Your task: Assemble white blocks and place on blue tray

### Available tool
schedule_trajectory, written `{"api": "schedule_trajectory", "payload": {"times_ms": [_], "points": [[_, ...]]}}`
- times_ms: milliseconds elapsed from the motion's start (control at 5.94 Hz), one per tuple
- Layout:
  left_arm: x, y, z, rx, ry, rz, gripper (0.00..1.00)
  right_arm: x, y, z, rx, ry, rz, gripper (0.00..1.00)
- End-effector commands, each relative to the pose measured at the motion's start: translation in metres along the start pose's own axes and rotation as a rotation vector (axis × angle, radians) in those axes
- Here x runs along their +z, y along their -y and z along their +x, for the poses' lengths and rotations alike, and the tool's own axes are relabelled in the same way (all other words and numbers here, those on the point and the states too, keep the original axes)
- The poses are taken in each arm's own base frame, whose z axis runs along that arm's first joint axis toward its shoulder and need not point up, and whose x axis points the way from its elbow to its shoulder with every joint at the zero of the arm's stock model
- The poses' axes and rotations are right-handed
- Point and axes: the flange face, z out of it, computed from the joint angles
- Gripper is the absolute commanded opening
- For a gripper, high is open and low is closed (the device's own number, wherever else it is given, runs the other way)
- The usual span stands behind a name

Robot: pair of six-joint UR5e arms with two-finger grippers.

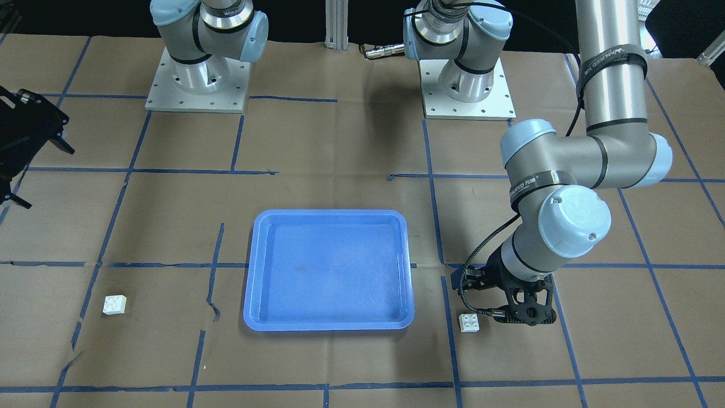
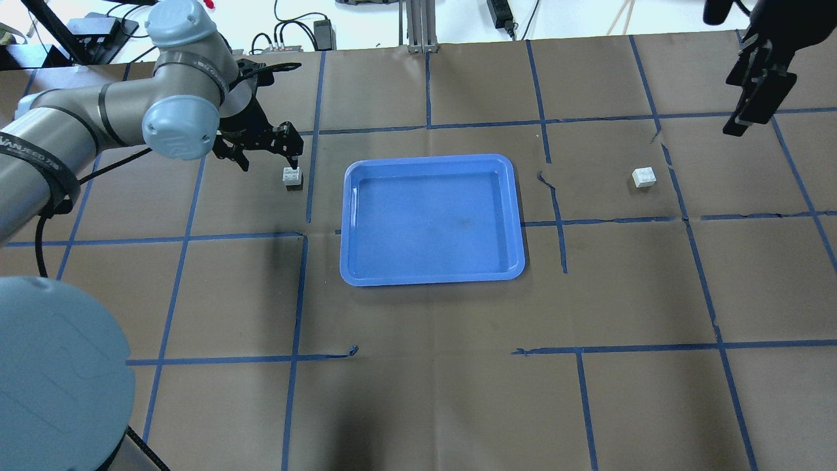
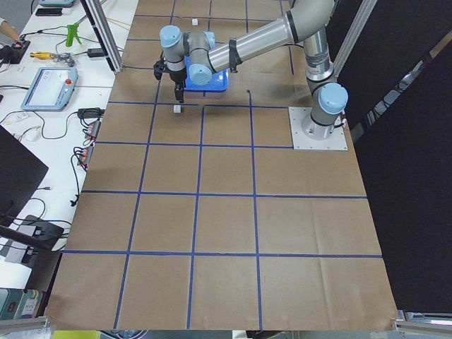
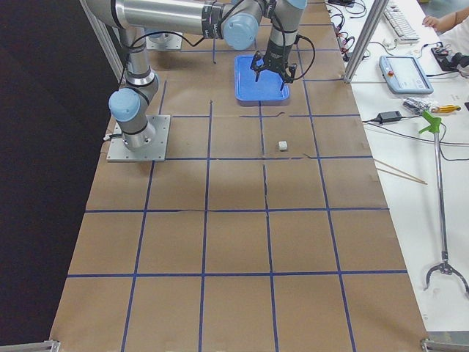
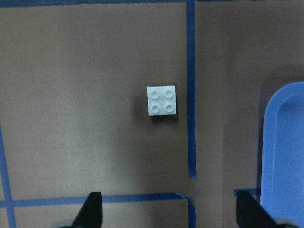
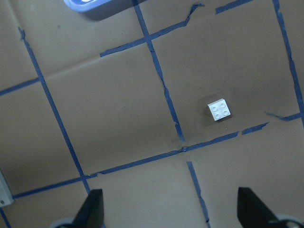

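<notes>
table [image 2: 418, 392]: covered in brown paper and marked into squares by blue tape lines [image 2: 428, 124].

left arm [image 2: 78, 124]: reaches out over its own side of the table and bends down near the tray's short edge.

right arm [image 4: 168, 13]: extends from its base; only its end piece shows in the overhead view, high over the far corner on its side.

blue tray [image 2: 431, 159]: lies flat at the middle of the table, between the two blocks and touching neither.

left gripper [image 2: 269, 156]: hangs above the paper, pointing down, next to the left-side block. fingers [image 5: 92, 211] are spread wide and grip nothing. in the wrist view the block lies ahead of the fingertips, not between them.

right gripper [image 2: 745, 111]: held well above the table, well apart from the right-side block. fingers [image 6: 92, 209] are spread wide and grip nothing.

left-side block [image 2: 291, 175]: rests on the paper, studs up, near the tray's short edge on the robot's left, with a tape line between block and tray.

right-side block [image 2: 644, 176]: rests on the paper, studs up, on the robot's right, clear of the tray. the two blocks lie separate, well apart.
</notes>
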Motion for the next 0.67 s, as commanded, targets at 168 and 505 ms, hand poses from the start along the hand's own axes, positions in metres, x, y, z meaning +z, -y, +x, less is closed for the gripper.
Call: {"api": "schedule_trajectory", "payload": {"times_ms": [168,505], "points": [[0.074,0.022,-0.004,-0.001,0.005,0.028,0.99,0.053,-0.08,0.053,-0.302,-0.001,0.22,1.0],[0.074,0.023,-0.004,0.004,0.004,0.039,0.71,0.121,-0.12,0.09,-0.41,0.013,0.388,1.0]]}}
